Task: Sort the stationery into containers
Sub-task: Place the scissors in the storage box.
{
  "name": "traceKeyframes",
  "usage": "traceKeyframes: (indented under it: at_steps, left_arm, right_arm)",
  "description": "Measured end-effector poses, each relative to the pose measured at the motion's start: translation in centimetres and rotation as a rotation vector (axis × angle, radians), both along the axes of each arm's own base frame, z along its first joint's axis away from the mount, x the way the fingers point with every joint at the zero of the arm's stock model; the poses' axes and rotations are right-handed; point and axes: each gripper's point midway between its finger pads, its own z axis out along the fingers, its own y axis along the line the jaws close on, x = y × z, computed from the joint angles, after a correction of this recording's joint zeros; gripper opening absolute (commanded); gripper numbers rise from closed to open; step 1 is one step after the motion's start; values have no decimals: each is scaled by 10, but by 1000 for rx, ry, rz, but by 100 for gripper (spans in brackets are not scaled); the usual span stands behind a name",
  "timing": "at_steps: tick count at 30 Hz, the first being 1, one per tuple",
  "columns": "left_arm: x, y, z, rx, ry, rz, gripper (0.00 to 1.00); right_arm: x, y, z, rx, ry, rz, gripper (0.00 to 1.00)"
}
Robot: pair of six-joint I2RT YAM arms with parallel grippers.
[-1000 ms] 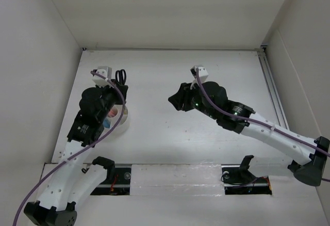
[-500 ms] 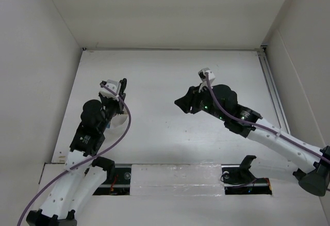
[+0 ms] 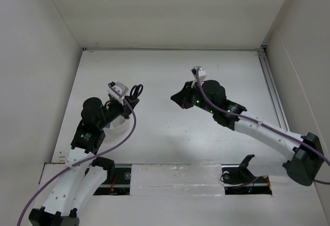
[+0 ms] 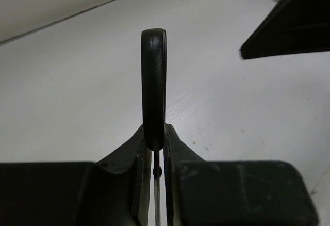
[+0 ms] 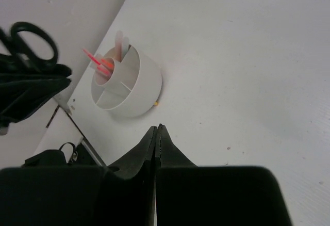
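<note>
Scissors: the small black-handled scissors [image 4: 153, 89] are off the white counter [image 3: 206, 71], up in the air on the left side, just beyond the far-right side of the tub.
Left jaws: the left arm [image 3: 95, 113] has its left jaws pinching the thin metal blades. The handle loops stick out ahead of them, edge-on to the wrist camera.
Why held so: my guess is that gripping the blade end leaves the wide handles free. That suits dropping the narrow end into a compartment first.
Tub: the round white plastic tub with wedge compartments [image 5: 139, 94] stands on the counter near the left arm's base, beside and below the raised scissors.
Pens: thin red/pink pens [image 5: 98, 61] stand in the tub's round middle cup. They lean out over the rim, so that cup looks taken.
Yellow-orange bit: a tiny yellow-orange block [image 5: 155, 103] lies on the counter at the foot of the tub wall. It looks unsorted, though it is too small to be sure.
Right jaws: the right arm [image 3: 221, 105] hangs over mid-counter with its right jaws pressed together on nothing, pointed toward the tub and well apart from it.
Step in hand: carrying the scissors toward the right jaws to hand them over. The markers are visible in the tub.
</note>
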Motion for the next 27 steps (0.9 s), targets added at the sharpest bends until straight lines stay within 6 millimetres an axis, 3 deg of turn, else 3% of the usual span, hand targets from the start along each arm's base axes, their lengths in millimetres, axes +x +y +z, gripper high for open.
traceKeyframes:
  at_steps: [4,8,14,21,27]
  left_arm:
    - [-11,-13,10,-89,26,-65,0]
    - [-21,-24,16,-169,80,-123,0]
    - [-36,-35,22,-225,122,-200,0]
    - [-58,-37,43,-261,59,-262,0]
    - [-57,-42,38,-256,86,-281,0]
  right_arm:
    - [6,15,-20,-11,44,-5,0]
    - [2,26,-19,11,45,-1,0]
    - [-5,43,-3,48,9,-5,0]
    - [4,50,12,68,-14,-38,0]
    - [-4,73,40,108,-40,-23,0]
